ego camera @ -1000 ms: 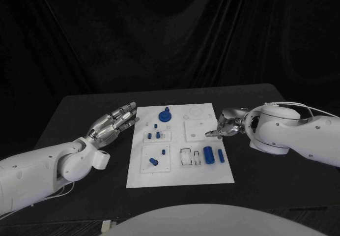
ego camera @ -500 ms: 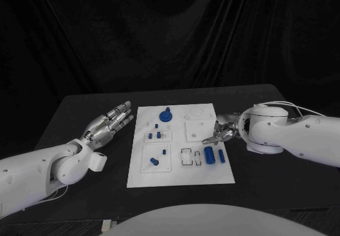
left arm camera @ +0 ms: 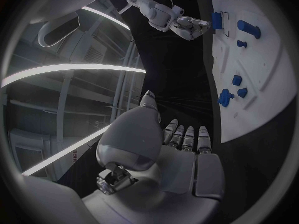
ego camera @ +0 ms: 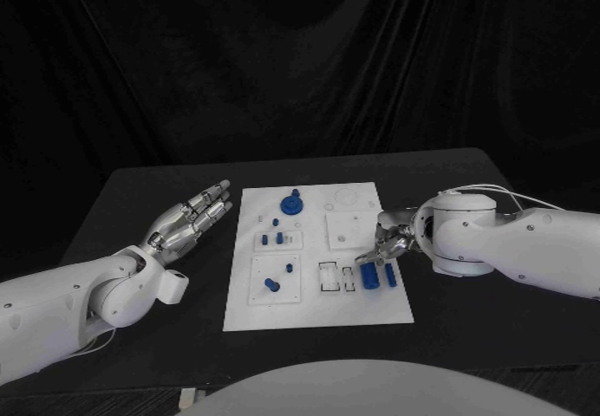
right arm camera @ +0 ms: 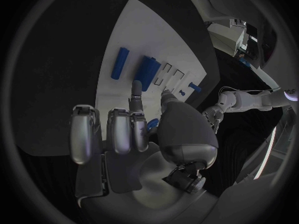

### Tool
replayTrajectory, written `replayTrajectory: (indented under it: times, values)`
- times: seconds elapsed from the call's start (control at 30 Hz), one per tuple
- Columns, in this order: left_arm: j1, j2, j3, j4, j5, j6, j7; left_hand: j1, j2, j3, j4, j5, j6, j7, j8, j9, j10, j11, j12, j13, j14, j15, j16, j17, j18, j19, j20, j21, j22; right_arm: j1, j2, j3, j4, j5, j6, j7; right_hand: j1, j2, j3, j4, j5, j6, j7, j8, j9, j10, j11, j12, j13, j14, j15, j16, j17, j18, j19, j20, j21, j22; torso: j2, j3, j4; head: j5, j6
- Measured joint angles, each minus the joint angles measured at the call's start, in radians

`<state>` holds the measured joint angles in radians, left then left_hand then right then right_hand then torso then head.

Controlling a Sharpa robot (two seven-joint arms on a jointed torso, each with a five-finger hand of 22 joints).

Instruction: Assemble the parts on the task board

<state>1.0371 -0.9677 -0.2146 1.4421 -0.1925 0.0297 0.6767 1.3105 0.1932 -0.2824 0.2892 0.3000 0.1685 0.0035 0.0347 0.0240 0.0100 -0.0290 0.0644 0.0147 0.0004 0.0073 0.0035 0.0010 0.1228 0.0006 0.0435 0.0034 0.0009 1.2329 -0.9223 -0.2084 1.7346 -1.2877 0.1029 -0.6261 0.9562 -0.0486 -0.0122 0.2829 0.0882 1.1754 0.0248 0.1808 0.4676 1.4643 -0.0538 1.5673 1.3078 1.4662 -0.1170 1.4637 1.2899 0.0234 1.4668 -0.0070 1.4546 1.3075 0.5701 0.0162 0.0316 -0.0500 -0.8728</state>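
I see the white task board (ego camera: pixel 319 299) lying flat in the middle of the black table (ego camera: pixel 138 199), long side running away from me. My left hand (ego camera: pixel 190 221) hovers over the table just beside the board's left edge, palm flat, fingers stretched out and slightly apart, holding nothing; the left wrist view confirms the straight fingers (left arm camera: pixel 187 137) with no part between them. My right hand (ego camera: pixel 388 243) sits at the board's right edge, over its right column, with two fingers extended downward toward the large blue cylinder (ego camera: pixel 369 272) and the remaining fingers curled in. In the right wrist view the extended fingertips (right arm camera: pixel 136 88) stand just above that cylinder (right arm camera: pixel 147 70), apart from each other, and I cannot tell whether either touches it; nothing is gripped. A thinner blue rod (ego camera: pixel 390 274) lies just beside the large cylinder, nearer the board's right edge, both parallel to the long side. To the left of the cylinder are two small rectangular slots (ego camera: pixel 329 276). A blue round knob part (ego camera: pixel 291 204) stands near the far end of the board. Several small blue pegs (ego camera: pixel 271 237) stand in the left column's middle panel, and a short blue pin (ego camera: pixel 270 283) lies tilted in the panel nearest me.
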Motion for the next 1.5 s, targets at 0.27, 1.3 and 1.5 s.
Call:
replayTrajectory:
  times: [0.27,1.3,1.5]
  values:
    - [0.0,0.008,0.0,-0.005,-0.01,0.003,0.0,0.003,0.003,0.0,0.0,0.012,0.0,0.0,-0.004,0.0,0.0,0.0,0.0,-0.001,0.0,0.007,0.0,0.0,0.0,0.0,0.014,0.0,0.0,-0.02,0.017,0.0,-0.018,-0.017,0.023,-0.002,-0.005,-0.005,0.0,0.0,0.0,0.0,0.0,-0.013,-0.009,0.003,0.003,0.0,0.0,0.0,0.006,-0.009,-0.016,0.0,-0.003,0.002,-0.012,0.0,0.0,0.0001,-0.0007,0.004,0.0]
    - [0.0,0.032,0.0,-0.029,-0.017,0.053,0.0,0.004,0.036,0.014,0.003,0.042,0.028,0.029,-0.004,0.003,-0.001,0.034,0.0,-0.001,0.0,0.029,0.0,0.001,0.017,0.0,0.068,0.0,0.0,-0.071,0.073,0.007,-0.073,-0.031,0.028,-0.004,0.063,-0.006,0.051,-0.101,0.491,-0.038,-0.002,0.041,0.088,-0.002,0.015,0.0,0.0,-0.001,0.018,-0.038,-0.062,0.017,0.0,0.014,-0.07,0.0,0.0,0.0003,0.0001,0.015,0.0]
    - [0.0,0.037,0.0,-0.036,-0.017,0.06,0.0,0.006,0.04,0.014,0.003,0.05,0.032,0.032,-0.004,0.003,-0.001,0.035,0.0,-0.001,-0.002,0.038,0.0,0.0,0.017,0.001,0.078,0.0,0.0,-0.074,0.061,0.005,-0.065,0.005,-0.006,-0.002,0.079,-0.022,0.082,-0.07,0.734,-0.088,-0.002,0.108,0.191,0.0,0.003,0.0,0.0,0.0,0.005,-0.044,-0.07,0.016,0.0,0.007,-0.078,0.0,0.001,0.0004,0.0001,0.018,0.0]
